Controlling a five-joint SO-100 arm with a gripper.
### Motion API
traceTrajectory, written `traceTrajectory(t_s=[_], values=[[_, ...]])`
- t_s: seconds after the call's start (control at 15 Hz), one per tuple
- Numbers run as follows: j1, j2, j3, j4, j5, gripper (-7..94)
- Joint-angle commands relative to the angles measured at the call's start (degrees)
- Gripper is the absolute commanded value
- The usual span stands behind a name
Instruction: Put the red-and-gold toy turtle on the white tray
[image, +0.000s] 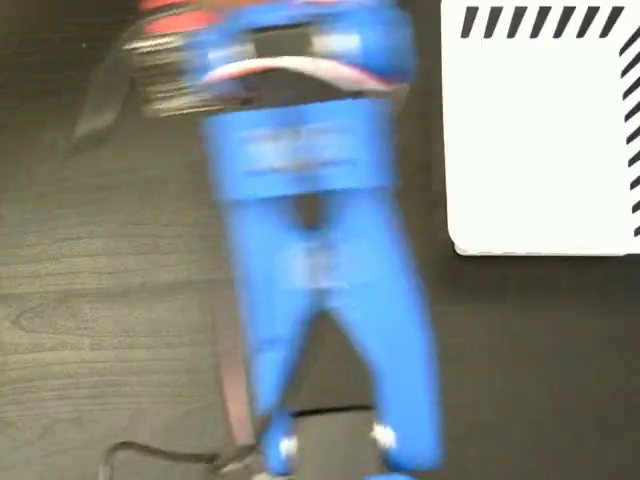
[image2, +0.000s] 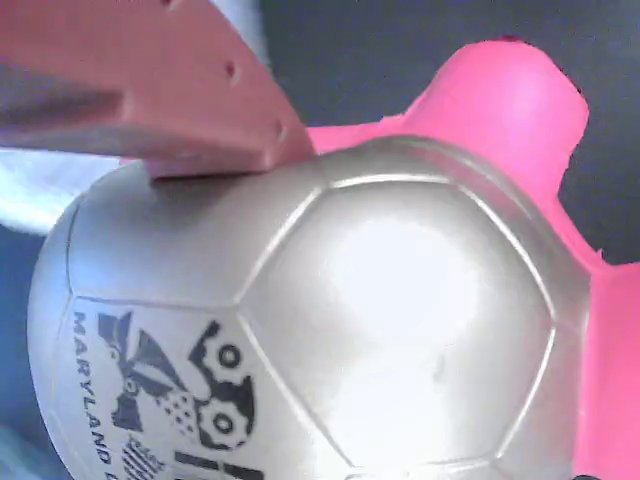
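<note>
turtle (image2: 380, 330) in jaws, tray (image: 540, 140) apart

The turtle's shell (image2: 330, 330) carries a black printed mark with gear shapes and the word "MARYLAND" running along its left edge; further letters are cut off.

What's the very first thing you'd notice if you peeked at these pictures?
In the fixed view, the big blurry blue robot arm fills the middle, reaching over the dark table, with the striped white tray off at the upper right. In the wrist view, the toy turtle fills nearly the whole picture: a shiny shell with a black printed mark at the lower left, pink limbs at the right, and a reddish gripper finger against its top.
</note>
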Motion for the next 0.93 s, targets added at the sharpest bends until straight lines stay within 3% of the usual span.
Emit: traceTrajectory(t_s=[0.0,0.27,0.87], values=[[13.27,-0.18,-5.19,0.26,-2.02,0],[23.03,-5.45,-6.42,0.09,-0.53,0],[25.05,-10.72,3.34,-6.42,-1.23,0]])
